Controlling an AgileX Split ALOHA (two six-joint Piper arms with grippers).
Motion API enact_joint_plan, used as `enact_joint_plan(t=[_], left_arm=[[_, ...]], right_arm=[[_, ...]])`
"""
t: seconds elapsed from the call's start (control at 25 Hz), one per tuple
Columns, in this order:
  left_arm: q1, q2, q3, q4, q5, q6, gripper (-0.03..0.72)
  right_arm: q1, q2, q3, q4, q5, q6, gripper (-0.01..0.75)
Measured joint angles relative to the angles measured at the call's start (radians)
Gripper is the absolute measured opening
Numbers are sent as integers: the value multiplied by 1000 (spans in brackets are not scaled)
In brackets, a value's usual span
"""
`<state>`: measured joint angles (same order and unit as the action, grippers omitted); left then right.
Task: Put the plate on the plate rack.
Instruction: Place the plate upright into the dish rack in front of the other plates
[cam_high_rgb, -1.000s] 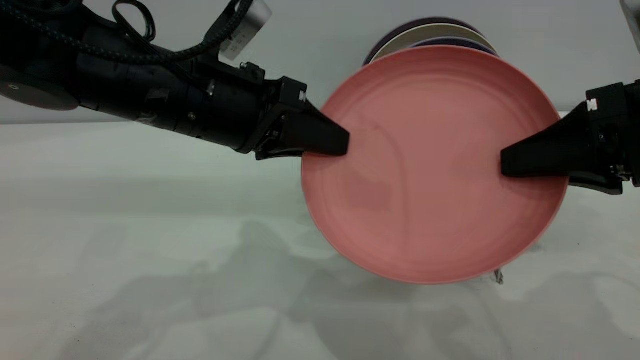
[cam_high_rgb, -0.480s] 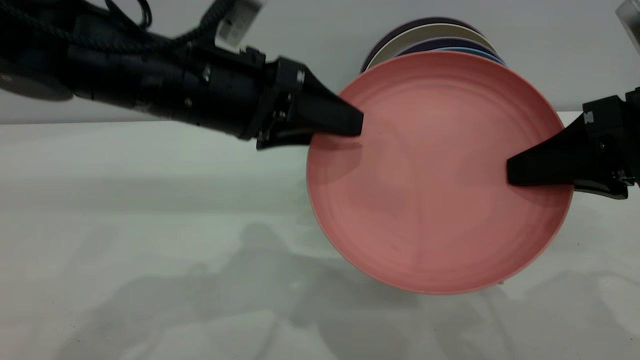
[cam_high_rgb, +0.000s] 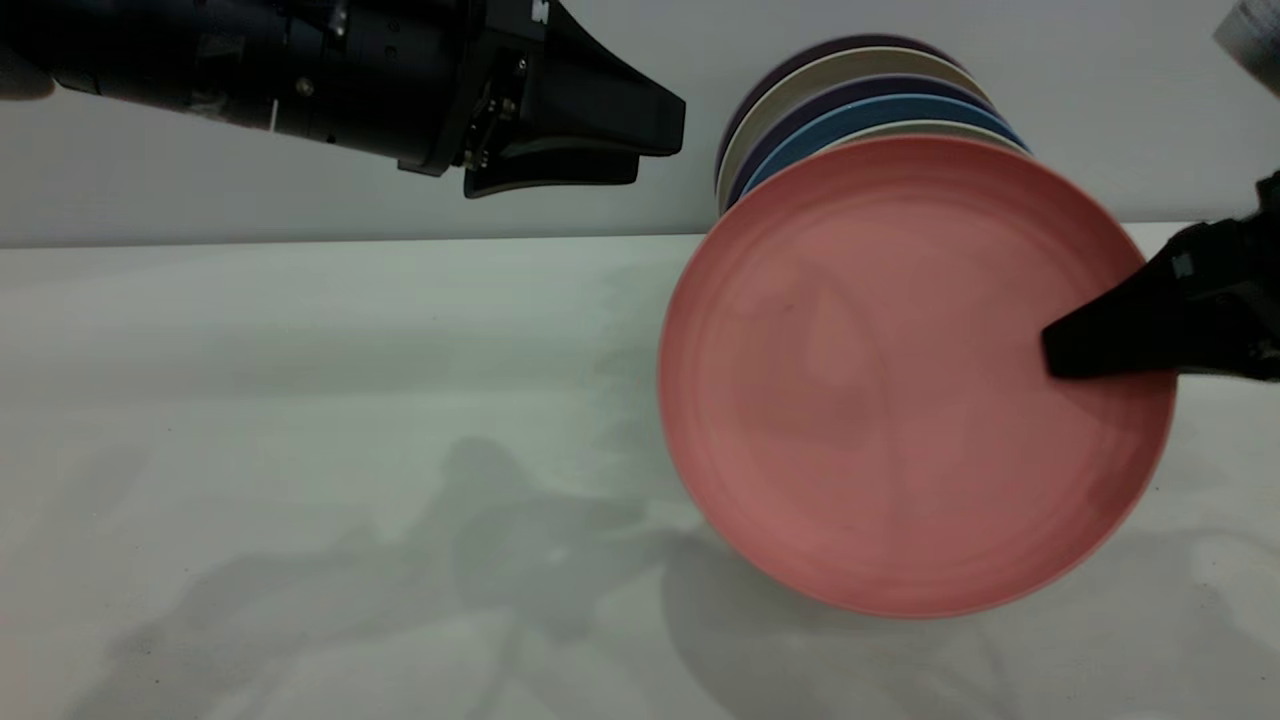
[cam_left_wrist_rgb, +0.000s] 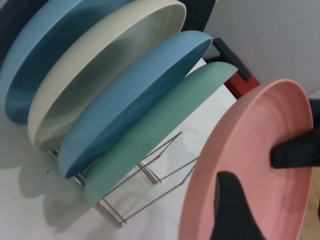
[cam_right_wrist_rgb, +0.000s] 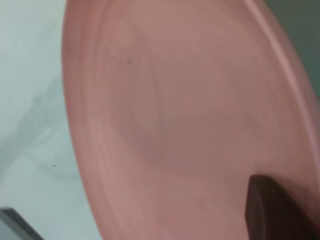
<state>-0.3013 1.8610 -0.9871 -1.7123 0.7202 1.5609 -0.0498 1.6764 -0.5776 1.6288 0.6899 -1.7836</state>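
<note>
Left gripper (cam_high_rgb: 640, 150) has been lifted off the plate (cam_high_rgb: 900, 400), jaws parted, nothing held. Plate is now pinched only by right gripper (cam_high_rgb: 1060, 355), standing on edge ahead of the teal plate (cam_left_wrist_rgb: 160, 135); plate rack (cam_left_wrist_rgb: 150, 175) slot judged nearly reached.

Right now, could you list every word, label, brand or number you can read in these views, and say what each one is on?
No text can be read in any view.
Left gripper: a small white mark at the top of its housing, too small to read.
Right gripper: a faint pale mark on its housing, unreadable.
Plate, the racked plates and the plate rack: no markings.
</note>
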Motion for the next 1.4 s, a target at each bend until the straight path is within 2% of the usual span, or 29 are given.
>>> enact_joint_plan(t=[0.24,0.68,0.76,0.96,1.08,1.4], left_arm=[[26,-34,0,12,-1,-13,445],[60,-47,0,28,16,-39,445],[60,-47,0,29,17,-43,445],[61,-48,0,39,18,-57,445],[61,-48,0,61,17,-62,445],[61,-48,0,68,-11,-65,445]], right_arm=[[0,-100,-16,-123,-91,72,65],[8,-341,-117,-659,-73,414,65],[38,-369,-117,-711,-101,438,65],[204,-382,-117,-852,-241,513,65],[277,-382,-118,-984,-322,602,65],[299,-403,-189,-1443,-289,942,64]])
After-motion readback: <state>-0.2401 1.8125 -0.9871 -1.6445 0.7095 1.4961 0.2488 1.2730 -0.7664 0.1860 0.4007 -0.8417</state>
